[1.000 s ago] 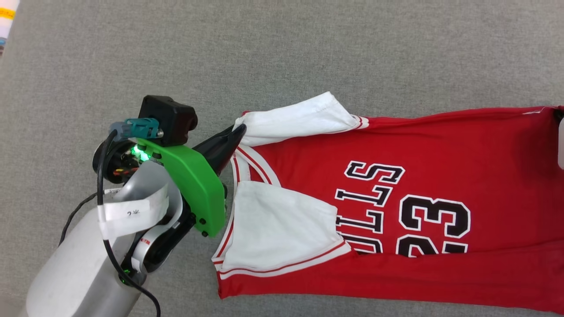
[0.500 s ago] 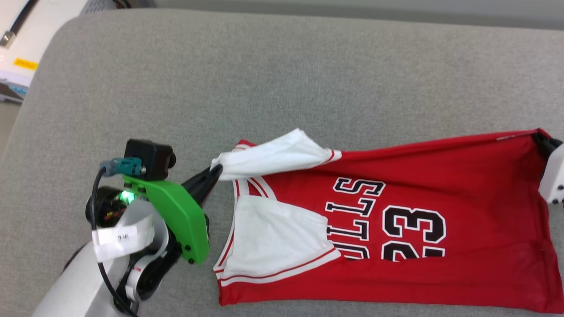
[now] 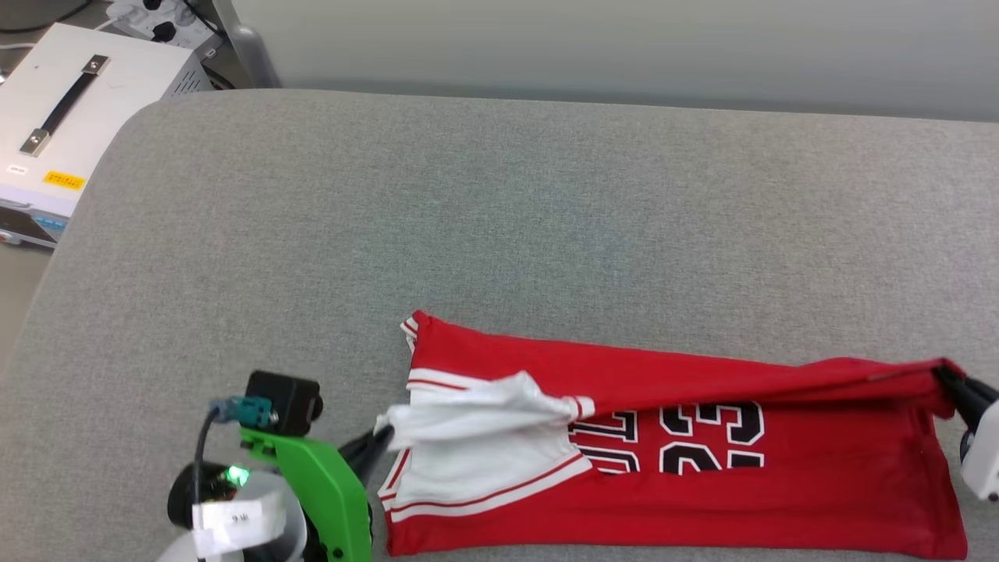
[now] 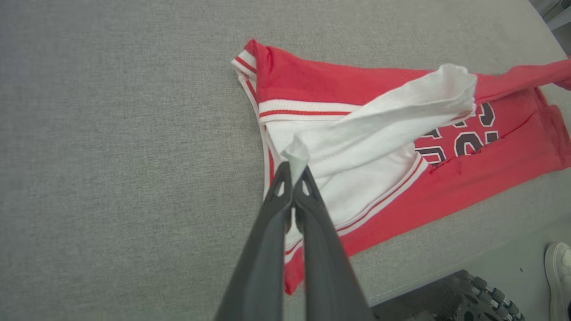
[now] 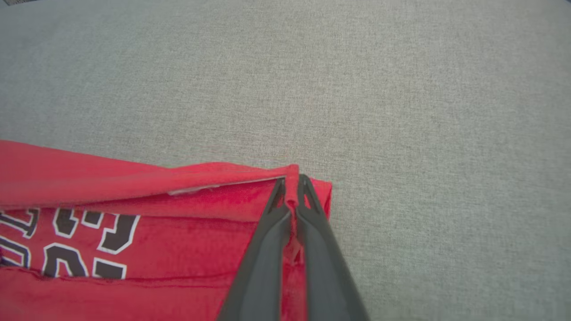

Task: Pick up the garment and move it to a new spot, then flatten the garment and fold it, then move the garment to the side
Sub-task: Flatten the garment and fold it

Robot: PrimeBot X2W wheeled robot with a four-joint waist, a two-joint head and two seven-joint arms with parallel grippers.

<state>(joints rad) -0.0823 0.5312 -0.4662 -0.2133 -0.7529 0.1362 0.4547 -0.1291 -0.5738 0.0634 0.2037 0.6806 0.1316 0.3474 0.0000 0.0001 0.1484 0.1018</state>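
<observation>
Head view: the garment (image 3: 780, 499), a red T-shirt with white sleeves and black-and-white lettering, lies stretched lengthwise along the near edge of the grey fabric surface (image 3: 546, 195). Its collar end points toward the robot's left and its hem toward the right. Its far long edge is raised and drawn toward the near side, hiding the upper part of the printed numbers. The left gripper (image 3: 384, 439) has its jaws clamped on the tip of one white sleeve (image 3: 484, 406), which is lifted off the shirt's body. In the left wrist view the white fabric pokes out between the closed jaws. The right gripper (image 3: 951, 384) has its jaws pinched together on the far hem corner, holding it well above the layer beneath. A white box with a black handle (image 3: 70, 133) stands beyond the surface's far left corner.
</observation>
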